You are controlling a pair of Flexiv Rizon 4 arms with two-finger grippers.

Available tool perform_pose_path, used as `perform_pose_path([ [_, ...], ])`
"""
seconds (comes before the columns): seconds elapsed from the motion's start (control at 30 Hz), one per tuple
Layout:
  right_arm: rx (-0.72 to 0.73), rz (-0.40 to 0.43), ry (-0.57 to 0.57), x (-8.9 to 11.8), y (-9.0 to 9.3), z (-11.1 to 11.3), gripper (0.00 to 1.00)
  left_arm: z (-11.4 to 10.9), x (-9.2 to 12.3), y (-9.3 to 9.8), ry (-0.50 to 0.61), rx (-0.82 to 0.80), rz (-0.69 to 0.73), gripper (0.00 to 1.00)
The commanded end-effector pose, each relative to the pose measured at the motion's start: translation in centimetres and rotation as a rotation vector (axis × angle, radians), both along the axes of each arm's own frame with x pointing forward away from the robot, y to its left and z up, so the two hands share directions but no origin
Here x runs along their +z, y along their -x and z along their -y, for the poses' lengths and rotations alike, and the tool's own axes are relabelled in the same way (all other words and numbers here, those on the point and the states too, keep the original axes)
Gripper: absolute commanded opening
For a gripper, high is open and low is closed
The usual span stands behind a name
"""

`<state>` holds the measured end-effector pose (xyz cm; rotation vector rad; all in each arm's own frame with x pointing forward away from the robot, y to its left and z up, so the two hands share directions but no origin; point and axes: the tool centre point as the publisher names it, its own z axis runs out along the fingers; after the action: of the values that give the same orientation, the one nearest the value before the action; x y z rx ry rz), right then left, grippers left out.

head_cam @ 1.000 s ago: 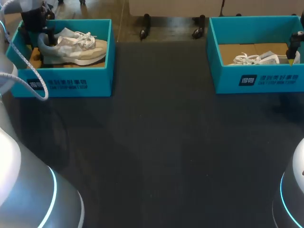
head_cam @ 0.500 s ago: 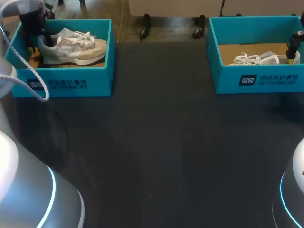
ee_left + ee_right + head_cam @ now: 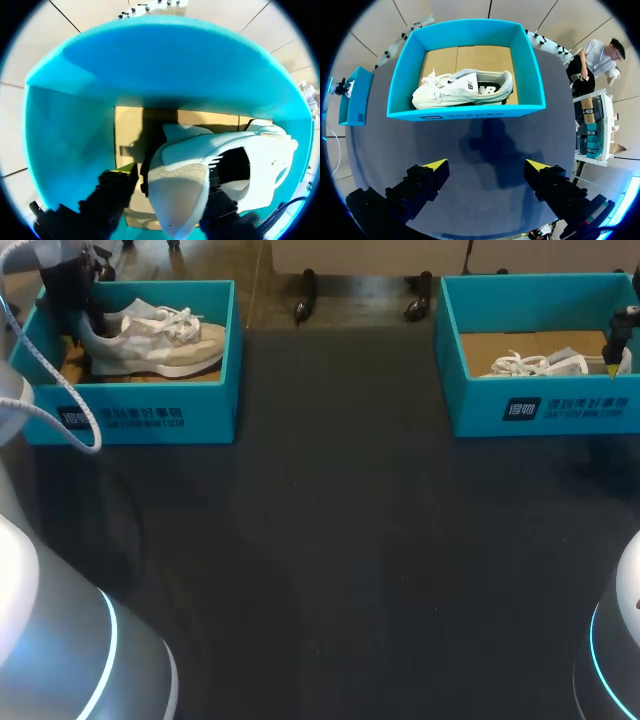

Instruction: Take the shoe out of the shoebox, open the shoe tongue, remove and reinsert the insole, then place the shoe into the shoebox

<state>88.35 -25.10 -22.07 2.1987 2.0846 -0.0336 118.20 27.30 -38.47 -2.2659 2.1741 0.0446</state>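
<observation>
The beige laced sneaker [image 3: 165, 340], in the teal shoebox [image 3: 215, 390] at the far left corner of the dark surface [image 3: 340, 540], is grasped at its heel by the left fingers [image 3: 124, 171]. The right fingers [image 3: 434, 166] are held released near the far right corner.

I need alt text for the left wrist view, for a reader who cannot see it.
The left gripper clamps the heel of a white shoe from both sides, inside a teal shoebox with a brown cardboard floor.
</observation>
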Motion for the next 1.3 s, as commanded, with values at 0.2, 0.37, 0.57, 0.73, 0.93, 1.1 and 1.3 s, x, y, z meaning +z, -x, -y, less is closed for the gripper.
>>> perform_pose_path([
  [0.2, 0.001, 0.000, 0.001, 0.0, 0.0, 0.0, 1.00, -0.3, -0.9, -0.7, 0.009, 0.003, -0.077, 0.00],
  [0.37, 0.001, 0.000, 0.001, 0.0, 0.0, 0.0, 1.00, -0.8, -0.2, -0.4, 0.010, -0.002, -0.066, 0.00],
  [0.57, 0.001, 0.000, 0.001, 0.0, 0.0, 0.0, 1.00, -1.6, 1.1, -0.1, 0.005, -0.001, -0.049, 0.00],
  [0.73, 0.001, 0.000, 0.001, 0.0, 0.0, 0.0, 1.00, -2.0, 2.4, 0.0, -0.003, -0.003, -0.023, 0.00],
  [0.93, 0.001, 0.000, 0.001, 0.0, 0.0, 0.0, 1.00, -2.1, 4.7, 0.2, -0.002, -0.004, -0.015, 0.00],
  [1.1, 0.001, 0.000, 0.001, 0.0, 0.0, 0.0, 1.00, -2.3, 7.0, 0.3, 0.001, -0.001, -0.004, 0.00],
  [1.3, 0.001, 0.000, 0.001, 0.0, 0.0, 0.0, 1.00, -2.7, 10.4, 0.4, -0.015, -0.006, -0.002, 0.00],
])
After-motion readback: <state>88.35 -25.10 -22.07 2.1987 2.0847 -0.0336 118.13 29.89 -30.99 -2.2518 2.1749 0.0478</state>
